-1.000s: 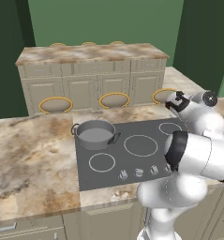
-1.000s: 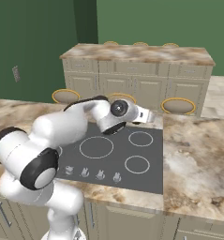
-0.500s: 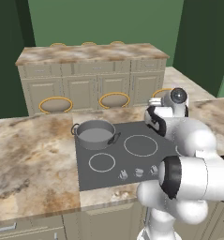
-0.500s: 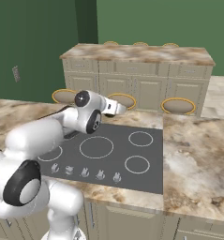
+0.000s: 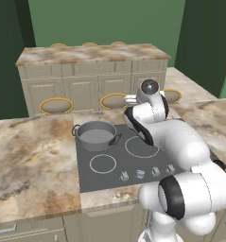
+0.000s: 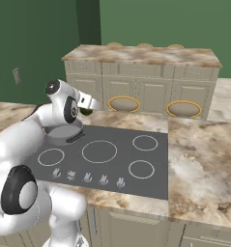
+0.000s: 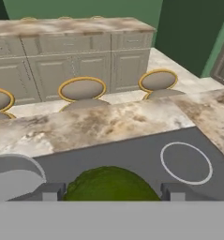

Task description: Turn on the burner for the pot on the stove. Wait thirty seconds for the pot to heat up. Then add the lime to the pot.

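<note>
Evidently the last step is in hand: the lime (image 7: 109, 183) sits between the two dark fingertips of the hand (image 7: 109, 191), which look closed on it, the green fruit bulging up between them in the hand view. From the right base view the hand (image 6: 89, 107) hangs above the back left part of the stove (image 6: 112, 166), with a dark green shape, probably the lime (image 6: 86, 112), just under its tip. The pot (image 5: 95, 135) stands on the rear left ring of the stove (image 5: 109, 176), grey and open-mouthed, and its rim (image 7: 12, 176) curves into the lower left of the hand view, so the fruit is near the pot but not yet over its mouth (that is my reading of the angle).

Whether the burner is lit I cannot tell; the knobs (image 6: 87, 177) along the front edge are too small to read.

What comes next, I judge, is a short carry sideways until the lime is centred above the pot's mouth, then a lowering and a parting of the fingers so it drops inside rather than striking the rim and rolling onto the counter (image 5: 34, 160).
</note>
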{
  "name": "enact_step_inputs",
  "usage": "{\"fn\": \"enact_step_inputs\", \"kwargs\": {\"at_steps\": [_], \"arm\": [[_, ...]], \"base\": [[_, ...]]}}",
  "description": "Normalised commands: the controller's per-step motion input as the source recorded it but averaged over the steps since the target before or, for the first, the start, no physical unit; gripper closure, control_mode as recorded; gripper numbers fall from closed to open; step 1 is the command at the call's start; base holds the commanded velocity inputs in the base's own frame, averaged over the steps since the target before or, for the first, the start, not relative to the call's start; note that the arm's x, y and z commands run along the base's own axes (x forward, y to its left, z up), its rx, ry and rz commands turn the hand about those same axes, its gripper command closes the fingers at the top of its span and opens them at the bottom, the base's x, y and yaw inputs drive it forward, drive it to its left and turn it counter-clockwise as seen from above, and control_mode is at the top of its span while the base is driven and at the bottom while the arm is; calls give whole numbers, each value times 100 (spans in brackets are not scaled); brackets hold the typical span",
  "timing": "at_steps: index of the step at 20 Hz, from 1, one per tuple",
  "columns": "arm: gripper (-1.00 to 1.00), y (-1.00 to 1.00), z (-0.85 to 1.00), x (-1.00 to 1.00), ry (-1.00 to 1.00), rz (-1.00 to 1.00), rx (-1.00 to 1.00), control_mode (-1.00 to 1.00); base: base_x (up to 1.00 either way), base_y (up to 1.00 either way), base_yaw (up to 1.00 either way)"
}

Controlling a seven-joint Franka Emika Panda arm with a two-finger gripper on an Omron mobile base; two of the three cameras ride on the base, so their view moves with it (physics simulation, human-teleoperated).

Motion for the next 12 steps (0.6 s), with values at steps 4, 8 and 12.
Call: {"fn": "enact_step_inputs", "kwargs": {"at_steps": [4,8,12], "arm": [[100,74,20,0,27,3,10,-100],[100,33,-16,0,16,6,18,-100],[100,49,-38,0,15,3,20,-100]], "base": [[0,0,0],[0,0,0],[0,0,0]]}}
